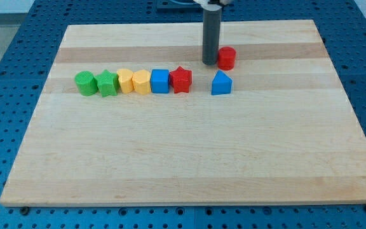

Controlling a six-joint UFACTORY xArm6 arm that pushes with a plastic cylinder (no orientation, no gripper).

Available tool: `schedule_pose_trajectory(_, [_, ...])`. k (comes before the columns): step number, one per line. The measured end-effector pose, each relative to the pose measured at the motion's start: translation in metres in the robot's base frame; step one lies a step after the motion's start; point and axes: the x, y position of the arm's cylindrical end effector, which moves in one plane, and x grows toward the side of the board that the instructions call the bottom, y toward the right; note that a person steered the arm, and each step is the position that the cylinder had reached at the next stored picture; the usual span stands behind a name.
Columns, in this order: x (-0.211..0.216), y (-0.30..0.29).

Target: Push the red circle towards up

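Note:
The red circle (227,58) is a short red cylinder on the wooden board (189,159), in the upper middle of the view. My tip (210,62) rests on the board right beside the red circle's left side, touching it or nearly so. The dark rod rises straight from there to the view's top. A blue block with a pointed top (221,83) sits just below the red circle.
A row of blocks lies to the left, below my tip's level: green circle (84,83), green star (107,83), yellow heart (125,81), yellow hexagon (141,81), blue square (160,81), red star (181,79). The board's top edge is near, above the red circle.

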Motion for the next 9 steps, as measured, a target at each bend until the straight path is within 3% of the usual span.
schedule_pose_trajectory(2, [0.015,0.028])
schedule_pose_trajectory(3, [0.044,0.032])
schedule_pose_trajectory(4, [0.04,0.062])
schedule_pose_trajectory(5, [0.016,0.083])
schedule_pose_trajectory(9, [-0.056,0.054])
